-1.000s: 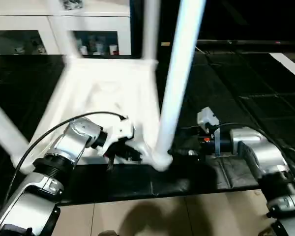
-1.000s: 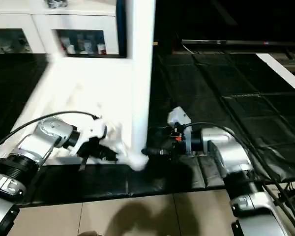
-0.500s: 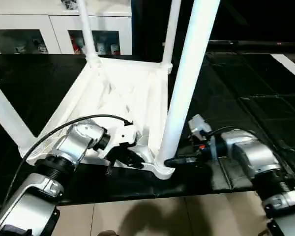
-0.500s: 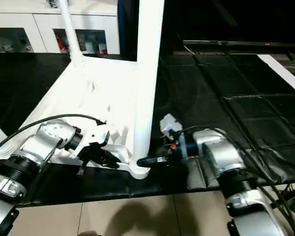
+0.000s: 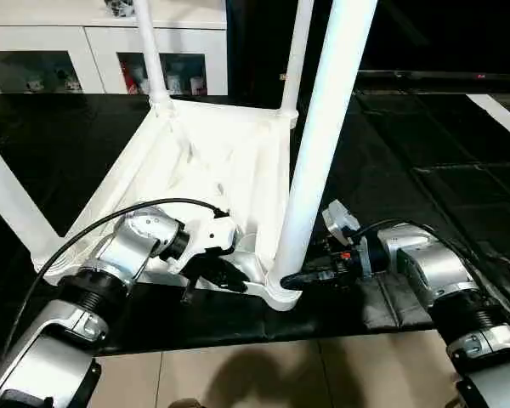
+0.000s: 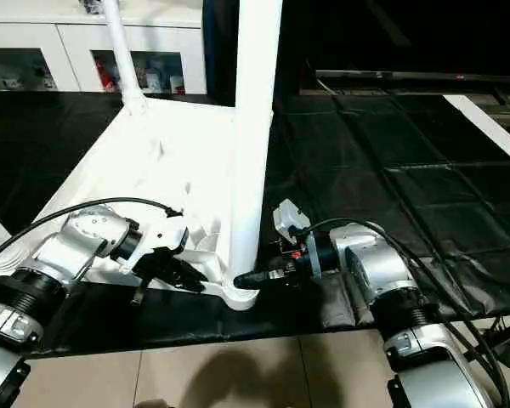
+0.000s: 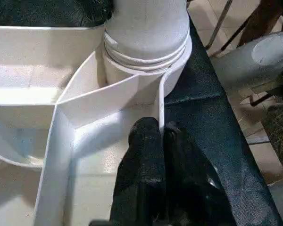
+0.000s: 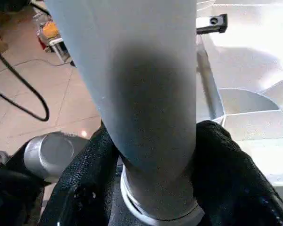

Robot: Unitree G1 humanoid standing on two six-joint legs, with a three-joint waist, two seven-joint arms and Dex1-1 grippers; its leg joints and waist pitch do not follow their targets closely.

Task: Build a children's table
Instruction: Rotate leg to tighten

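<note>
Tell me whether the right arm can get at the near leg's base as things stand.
Probably yes: the right end effector already has its fingers either side of the near leg, just above its corner socket; nothing blocks it.

tabletop (image 5: 212, 161): white | legs (image 5: 323, 144): white | mat (image 5: 425, 161): black | forearms (image 5: 132, 246): silver | floor (image 5: 263, 374): beige tiles

From my seat, the thick white tapered tube leg (image 5: 323, 136) nearest the camera runs off the top edge, so I can't see its far end. The two thinner-looking white legs (image 5: 150, 53) at the far corners are cut off the same way, and the leg at the left edge (image 5: 8, 204) is clipped too. The small items behind the white cabinet's glass doors (image 5: 166, 78) are too tiny to identify. Black fingers (image 8: 89, 165) of the right gripper flank the leg's base in the wrist view.
</note>
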